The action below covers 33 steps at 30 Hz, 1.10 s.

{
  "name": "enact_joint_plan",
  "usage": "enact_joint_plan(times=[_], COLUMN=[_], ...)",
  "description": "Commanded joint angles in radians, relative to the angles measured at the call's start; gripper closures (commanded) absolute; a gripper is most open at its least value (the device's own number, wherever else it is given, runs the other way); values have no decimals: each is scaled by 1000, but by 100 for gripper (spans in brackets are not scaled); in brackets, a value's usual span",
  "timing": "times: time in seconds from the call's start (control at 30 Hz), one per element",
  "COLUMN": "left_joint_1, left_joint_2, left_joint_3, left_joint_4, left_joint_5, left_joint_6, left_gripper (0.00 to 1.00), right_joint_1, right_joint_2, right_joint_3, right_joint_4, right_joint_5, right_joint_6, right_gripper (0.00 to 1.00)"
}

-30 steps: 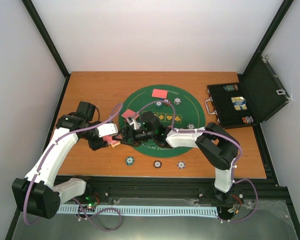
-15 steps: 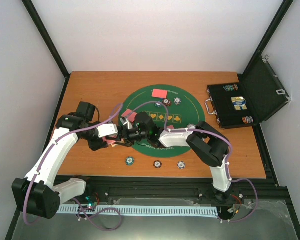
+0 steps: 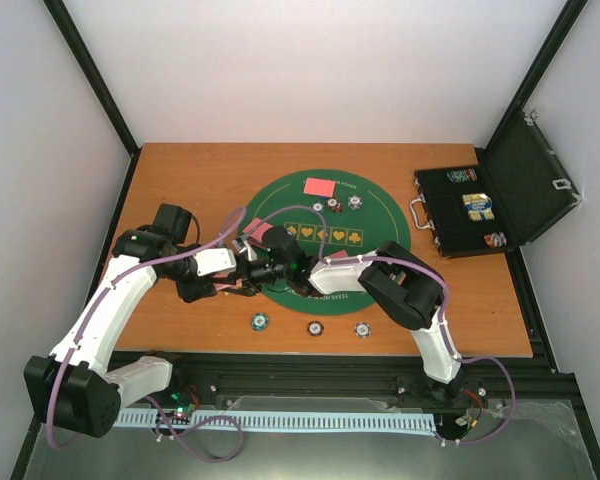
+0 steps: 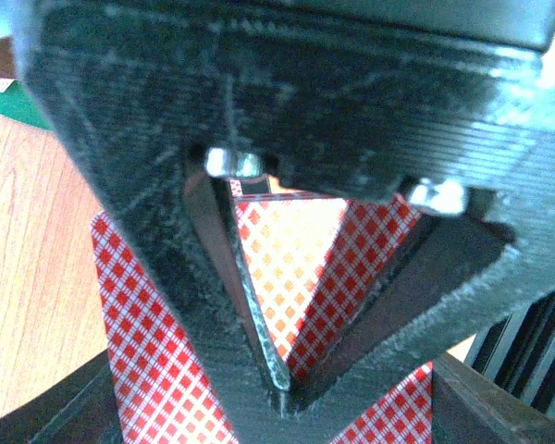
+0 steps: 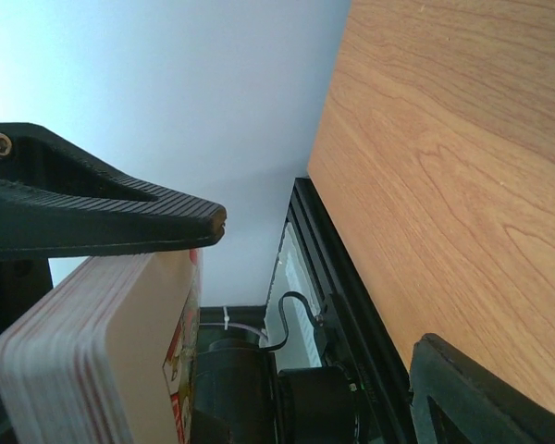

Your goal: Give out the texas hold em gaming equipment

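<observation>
Since the earlier frame the right gripper (image 3: 250, 268) has travelled further left, meeting the left gripper (image 3: 226, 281) at the green mat's (image 3: 372, 215) left edge, above the counter (image 3: 180, 180). The left gripper is clamped on the playing cards (image 4: 296, 268). The right gripper is spread wide, one finger against the deck.

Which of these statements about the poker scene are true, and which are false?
1. The case is open. True.
2. Three chips lie on the table, off the mat. True.
3. The mat is blue. False: it is green.
4. The right gripper is shut. False: its fingers are apart, beside the deck.
5. No card lies on the mat. False: a pink card lies near its far edge.
</observation>
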Motion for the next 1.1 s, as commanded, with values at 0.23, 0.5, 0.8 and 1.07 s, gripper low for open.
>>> enact_joint_plan(times=[0.23,0.5,0.8,1.07], left_joint_1=[3,3,3,3], left_joint_2=[-17,-17,-20,-27], left_joint_3=[30,29,16,0], left_joint_4=[14,20,32,39], left_joint_5=[30,33,30,18], left_joint_6=[14,11,10,16], left_gripper=[99,99,99,99], right_joint_1=[-43,-48,-48,-58], right_joint_2=[-20,-69,-104,-143], right_joint_3=[-95,-107,-90,-90], right_joint_4=[-75,-112,-211,-281], right_joint_5=[3,14,27,35], right_joint_6=[-55,-82,-143,-180], right_gripper=[28,43,52,65])
